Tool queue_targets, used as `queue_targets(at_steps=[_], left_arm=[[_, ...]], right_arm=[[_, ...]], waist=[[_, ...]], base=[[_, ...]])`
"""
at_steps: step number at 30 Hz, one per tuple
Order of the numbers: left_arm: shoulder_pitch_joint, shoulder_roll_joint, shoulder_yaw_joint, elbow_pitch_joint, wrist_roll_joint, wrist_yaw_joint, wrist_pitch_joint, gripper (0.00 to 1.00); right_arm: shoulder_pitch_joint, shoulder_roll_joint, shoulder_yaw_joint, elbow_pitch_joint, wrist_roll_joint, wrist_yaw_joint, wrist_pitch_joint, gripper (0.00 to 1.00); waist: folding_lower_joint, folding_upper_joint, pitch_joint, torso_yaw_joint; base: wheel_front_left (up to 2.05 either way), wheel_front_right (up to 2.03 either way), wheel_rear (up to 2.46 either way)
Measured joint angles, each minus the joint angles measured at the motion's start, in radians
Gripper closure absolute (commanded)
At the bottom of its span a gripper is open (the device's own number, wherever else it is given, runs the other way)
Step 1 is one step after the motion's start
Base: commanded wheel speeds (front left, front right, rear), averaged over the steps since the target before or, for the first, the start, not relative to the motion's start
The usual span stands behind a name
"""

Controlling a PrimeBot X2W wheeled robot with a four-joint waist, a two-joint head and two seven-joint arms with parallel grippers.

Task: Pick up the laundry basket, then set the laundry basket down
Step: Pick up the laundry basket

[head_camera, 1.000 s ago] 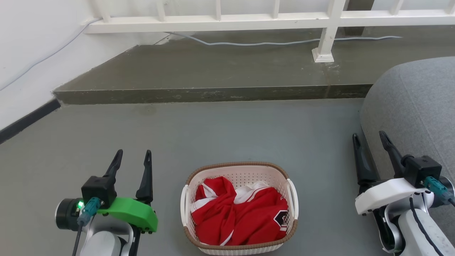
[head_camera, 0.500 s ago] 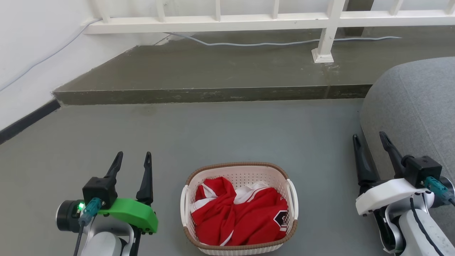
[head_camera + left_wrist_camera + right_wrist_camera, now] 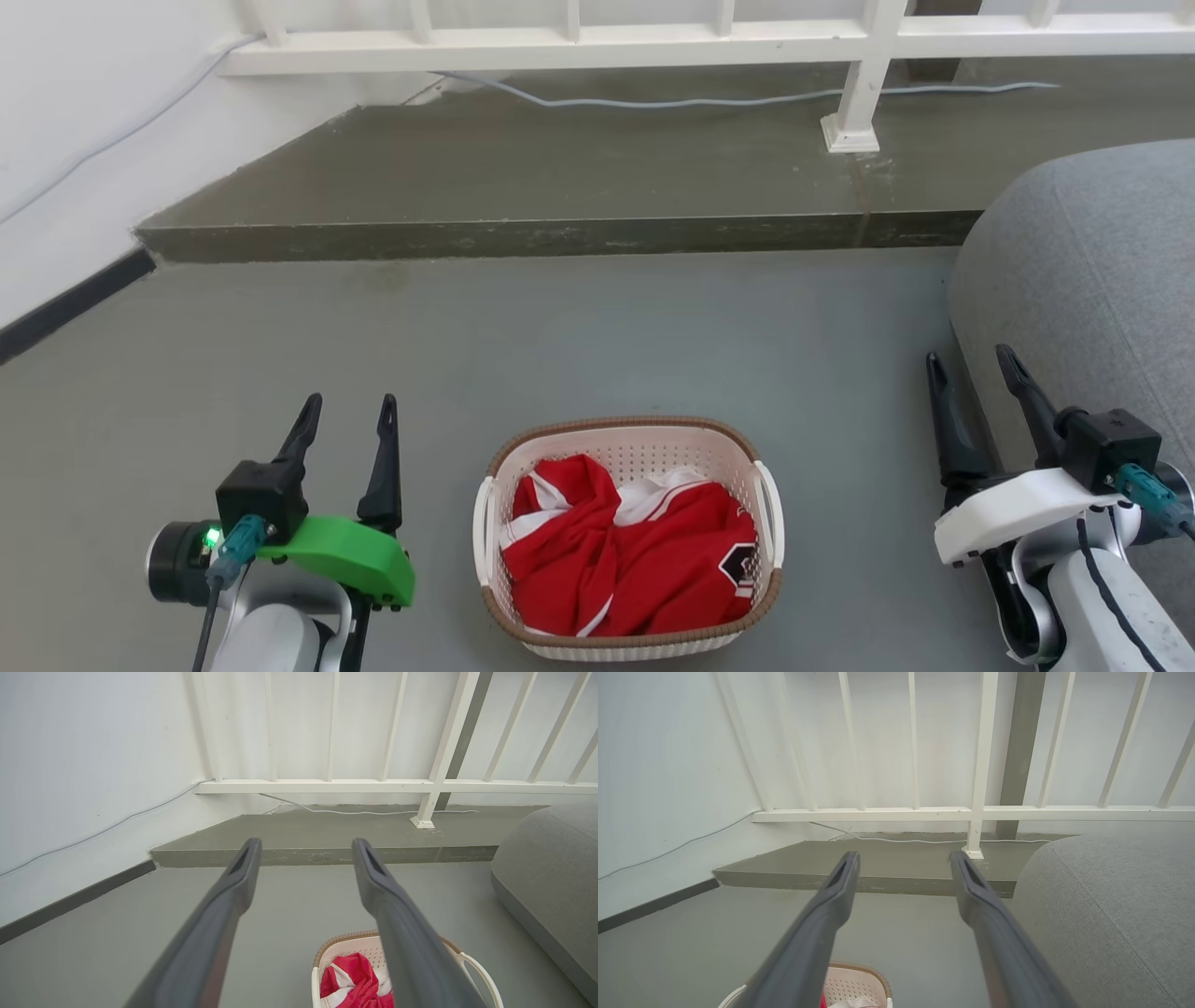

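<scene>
Head view: the basket (image 3: 621, 426) stands on the floor (image 3: 597, 336) between the left gripper (image 3: 350, 401) and the right gripper (image 3: 967, 355). It touches neither, and both have their fingers apart and empty.

Left wrist view: fingers apart, basket (image 3: 343, 939) at the bottom edge.

Right wrist view: fingers apart, basket rim low, sofa (image 3: 1111, 914) beside.

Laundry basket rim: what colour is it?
The laundry basket rim is brown, woven-look; clearest in the head view.
</scene>
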Motion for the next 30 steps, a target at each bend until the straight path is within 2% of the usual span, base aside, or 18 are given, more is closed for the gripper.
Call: queue_targets(at_steps=[15, 30], left_arm=[[-0.04, -0.009, -0.005, -0.039, 0.0, 0.0, 0.0, 0.0], [-0.133, -0.017, -0.005, -0.085, 0.005, 0.0, 0.002, 0.0]], right_arm=[[-0.023, 0.007, -0.012, -0.013, 0.0, 0.009, 0.0, 0.0], [-0.111, 0.013, -0.009, -0.027, -0.01, 0.021, 0.0, 0.0]], waist=[[0.0, 0.0, 0.101, -0.002], [0.0, 0.0, 0.3, 0.001]], base=[[0.0, 0.0, 0.0], [0.0, 0.0, 0.0]])
